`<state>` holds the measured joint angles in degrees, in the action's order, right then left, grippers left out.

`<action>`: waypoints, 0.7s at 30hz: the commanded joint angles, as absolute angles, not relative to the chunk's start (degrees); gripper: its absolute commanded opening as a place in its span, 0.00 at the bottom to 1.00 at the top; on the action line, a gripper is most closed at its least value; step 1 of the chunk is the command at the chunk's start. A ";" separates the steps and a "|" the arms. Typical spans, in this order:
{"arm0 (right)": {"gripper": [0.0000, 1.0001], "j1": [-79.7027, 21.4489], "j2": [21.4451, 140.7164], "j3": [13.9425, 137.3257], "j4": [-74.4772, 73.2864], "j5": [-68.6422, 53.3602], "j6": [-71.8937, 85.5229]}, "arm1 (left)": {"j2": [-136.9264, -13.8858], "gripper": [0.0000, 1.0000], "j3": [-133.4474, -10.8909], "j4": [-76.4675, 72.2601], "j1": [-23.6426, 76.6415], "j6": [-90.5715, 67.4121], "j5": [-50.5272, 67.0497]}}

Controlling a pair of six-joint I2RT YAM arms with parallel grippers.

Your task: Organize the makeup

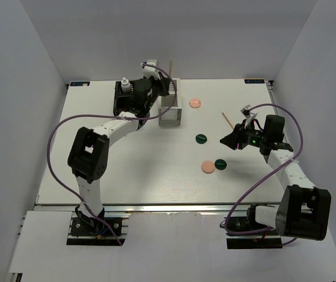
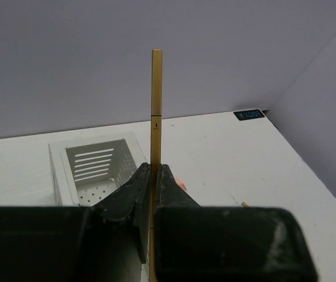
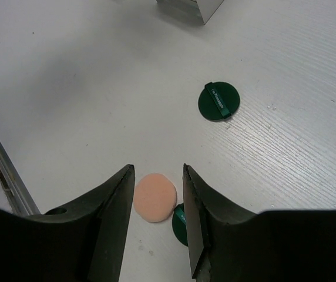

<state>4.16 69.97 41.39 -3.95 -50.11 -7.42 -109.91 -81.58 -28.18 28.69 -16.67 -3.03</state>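
My left gripper [image 1: 167, 82] is shut on a thin gold makeup pencil and holds it upright above the white slatted box [image 2: 62, 170]; the pencil's tip shows in the top view [image 1: 171, 66]. My right gripper [image 3: 158, 170] is open and empty, hovering over a peach disc [image 3: 154, 197] that lies beside a dark-green disc [image 3: 180, 222]. A second green disc [image 3: 219, 101] lies farther out. In the top view a second peach disc [image 1: 195, 103] lies right of the box and another makeup pencil [image 1: 228, 120] lies mid-right. A small white bottle [image 1: 124, 84] stands back left.
The white slatted box [image 1: 169, 106] stands at the back centre. A black box [image 1: 118, 106] is mostly hidden behind my left arm. Grey walls close in the table on three sides. Purple cables loop from both arms.
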 commanded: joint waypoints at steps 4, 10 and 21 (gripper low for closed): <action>0.44 4.48 68.64 40.34 -1.93 -51.50 -6.94 | -116.44 0.00 -88.68 -31.82 28.13 -14.07 -1.32; 0.44 4.48 68.82 40.34 -2.02 -51.33 -7.21 | -117.69 0.00 -88.42 -30.67 28.12 -13.54 -0.09; 0.53 4.48 69.96 41.22 -1.67 -51.59 -7.12 | -117.95 0.09 -86.93 -27.34 28.12 -11.87 -1.14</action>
<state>4.16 69.95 40.58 -2.96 -50.24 -7.42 -119.94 -86.72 -28.47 28.14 -12.86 -1.41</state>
